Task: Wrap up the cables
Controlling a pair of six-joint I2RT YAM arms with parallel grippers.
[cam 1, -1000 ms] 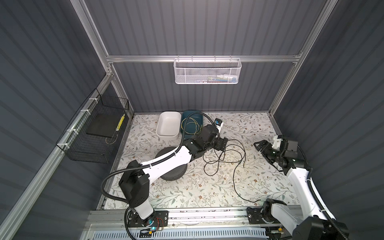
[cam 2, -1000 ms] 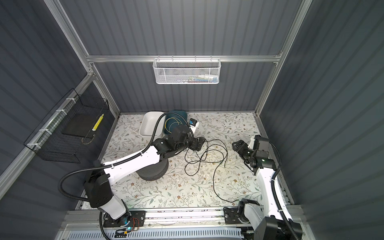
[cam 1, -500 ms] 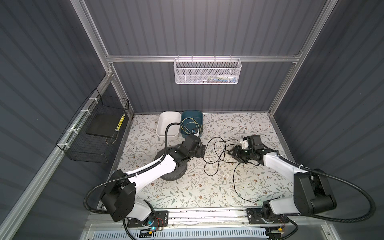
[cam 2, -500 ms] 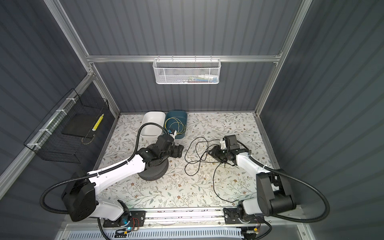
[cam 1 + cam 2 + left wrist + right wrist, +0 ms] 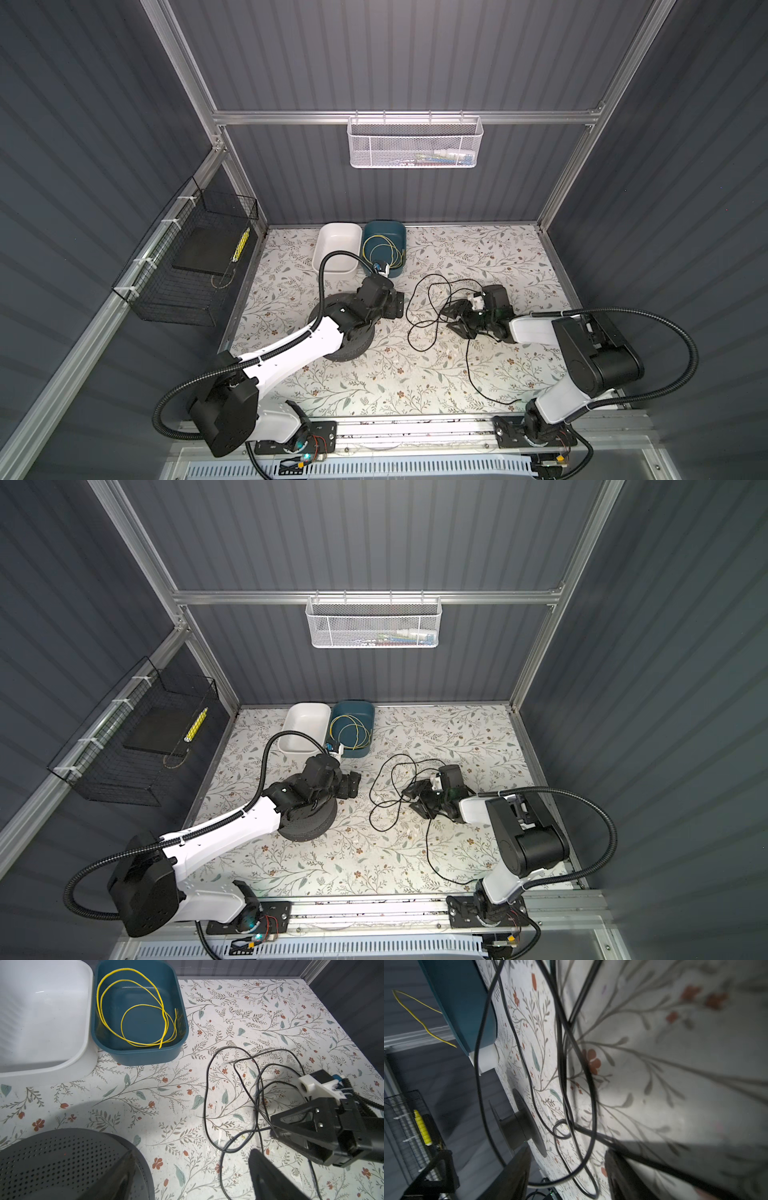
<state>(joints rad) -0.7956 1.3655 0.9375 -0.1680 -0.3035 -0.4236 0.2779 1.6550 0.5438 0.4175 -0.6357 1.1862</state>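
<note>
I work in a robot lab booth. Grey ribbed walls (image 5: 395,54) and metal bars (image 5: 291,117) stand around my flowery worktop (image 5: 374,386), and a white wire basket (image 5: 415,143) hangs above it.

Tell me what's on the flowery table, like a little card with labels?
black wire: loose tangle on the floral table
yellow wire: coiled inside the teal bin
white bin: beside the teal bin
perforated black spool: no wire wound on it
right end effector: open, jaws astride strands of the black wire
left end effector: open, holding nothing, near the spool
</note>
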